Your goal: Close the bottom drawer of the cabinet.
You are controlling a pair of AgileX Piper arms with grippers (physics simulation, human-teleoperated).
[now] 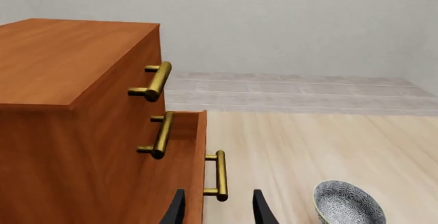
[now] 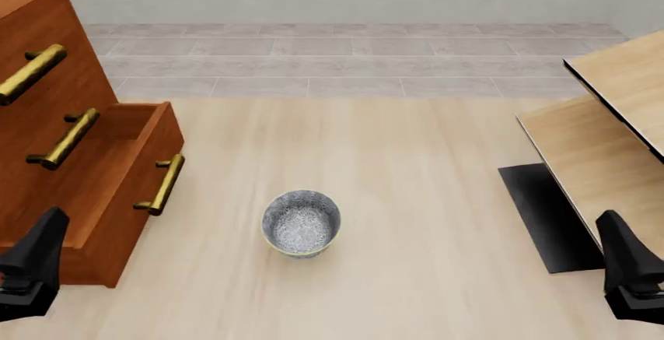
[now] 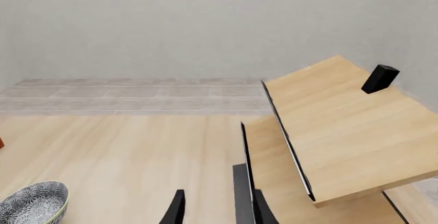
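The reddish-brown cabinet (image 2: 42,60) stands at the left of the front view; its bottom drawer (image 2: 130,173) is pulled out, showing its wood interior and a brass bar handle (image 2: 164,184). In the left wrist view the drawer front (image 1: 195,162) and its handle (image 1: 219,175) lie just ahead of my left gripper (image 1: 217,208), which is open and empty. That left gripper (image 2: 31,266) sits low at the front left, beside the cabinet's near corner. My right gripper (image 2: 633,274) is at the front right, far from the cabinet; in its wrist view the right gripper (image 3: 215,208) is open and empty.
A patterned blue-white bowl (image 2: 301,223) stands on the light wood table (image 2: 415,169), right of the drawer. Pale wood furniture with black edging (image 2: 602,122) fills the right side, with a small black block (image 3: 380,78) on top. Grey tiles lie beyond.
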